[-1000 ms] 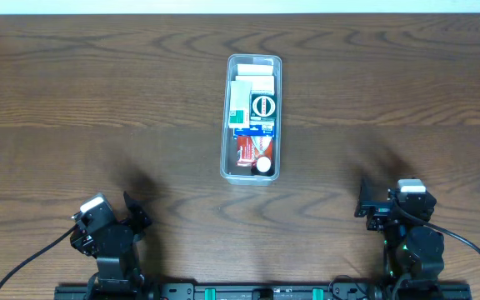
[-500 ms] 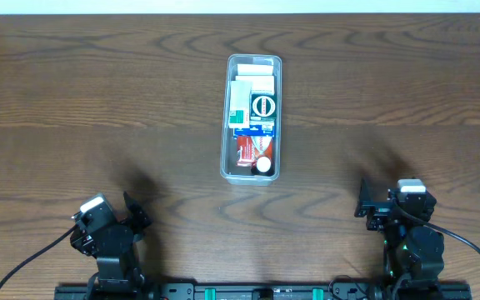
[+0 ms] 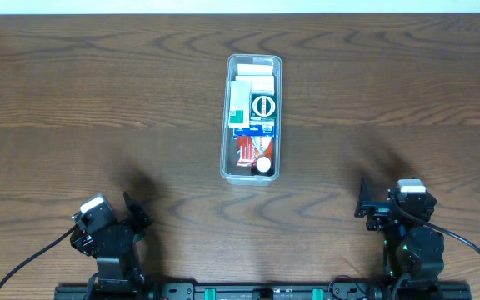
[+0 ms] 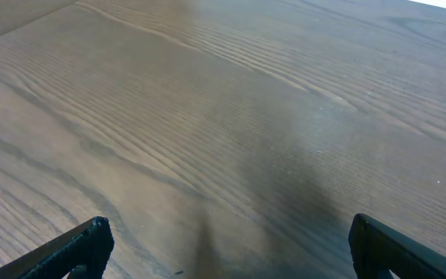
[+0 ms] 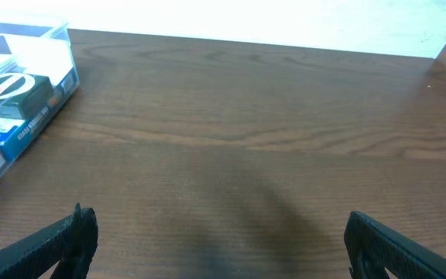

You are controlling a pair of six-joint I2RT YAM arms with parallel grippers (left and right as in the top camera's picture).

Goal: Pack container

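Note:
The container (image 3: 227,117), a clear long narrow bin, lies at the table's middle, a little toward the back. It holds white boxes, a green box with a round mark (image 3: 262,106), a blue box and a red packet (image 3: 248,150). Its far corner (image 5: 63,34) shows at the left edge of the right wrist view. My left gripper (image 3: 132,215) rests near the front left, open, with only bare wood between its fingers (image 4: 227,240). At the front right, my right gripper (image 3: 373,200) also stands open and empty (image 5: 219,232), well apart from the container.
The brown wooden table (image 3: 407,100) stretches on both sides of the container. Its far edge meets a white surface (image 3: 240,5) at the back. Cables trail from both grippers toward the front corners.

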